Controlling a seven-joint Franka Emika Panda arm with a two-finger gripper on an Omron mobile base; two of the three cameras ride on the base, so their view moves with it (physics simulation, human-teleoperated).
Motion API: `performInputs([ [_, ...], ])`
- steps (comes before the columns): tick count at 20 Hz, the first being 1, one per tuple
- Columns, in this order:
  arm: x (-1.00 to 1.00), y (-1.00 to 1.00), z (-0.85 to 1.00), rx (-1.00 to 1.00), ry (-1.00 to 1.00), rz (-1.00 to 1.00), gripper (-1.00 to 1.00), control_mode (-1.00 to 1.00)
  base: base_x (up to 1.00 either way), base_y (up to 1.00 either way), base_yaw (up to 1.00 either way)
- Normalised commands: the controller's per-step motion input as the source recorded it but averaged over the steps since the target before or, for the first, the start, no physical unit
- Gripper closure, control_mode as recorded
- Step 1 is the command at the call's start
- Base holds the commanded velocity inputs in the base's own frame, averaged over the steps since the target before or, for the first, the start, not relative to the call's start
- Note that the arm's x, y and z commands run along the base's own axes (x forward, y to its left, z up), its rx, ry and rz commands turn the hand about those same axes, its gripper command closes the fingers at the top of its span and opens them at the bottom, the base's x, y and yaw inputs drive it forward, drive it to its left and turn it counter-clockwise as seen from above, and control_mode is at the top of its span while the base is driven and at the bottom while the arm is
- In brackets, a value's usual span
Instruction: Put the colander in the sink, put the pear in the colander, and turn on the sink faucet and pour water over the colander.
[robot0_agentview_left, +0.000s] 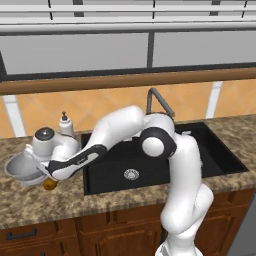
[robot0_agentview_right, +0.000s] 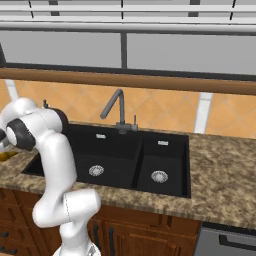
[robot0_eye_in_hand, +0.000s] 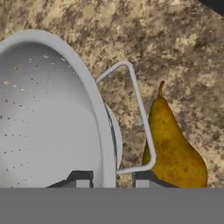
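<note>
- The light grey-white perforated round colander (robot0_eye_in_hand: 48, 118) stands on the speckled brown granite bench (robot0_eye_in_hand: 183, 52), left of the matte black double-basin sink (robot0_agentview_left: 210, 150); the coming move turns on its rim lying between the two dark fingers (robot0_eye_in_hand: 80, 180), one inside the bowl and one outside by the thin wire loop handle (robot0_eye_in_hand: 140, 109)
- The fingers are drawn narrow and appear to pinch the colander wall at the rim; from here the sink lies to the robot's right, so the lift must carry the bowl that way over the bench edge
- The yellow-brown pear (robot0_eye_in_hand: 173, 148) lies on the bench just beside the colander, under the handle loop, stem pointing away from the fingers; it looks close enough to be nudged
- The hand view gives the rim between the fingers; the left base view gives the bowl's place relative to the sink, and the right base view shows the tall dark grey angular faucet (robot0_agentview_right: 116, 111) plainly
</note>
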Motion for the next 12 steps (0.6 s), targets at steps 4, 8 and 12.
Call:
performInputs([
  [4,-0.37,-0.70,0.24,0.03,0.00,-0.35,1.00,-1.00,0.00,0.00,0.00],
  [8,-0.17,-0.89,0.34,0.09,-0.04,-0.39,1.00,-1.00,0.00,0.00,0.00],
  [12,-0.06,-0.77,0.22,0.03,-0.16,-0.37,1.00,-1.00,0.00,0.00,0.00],
])
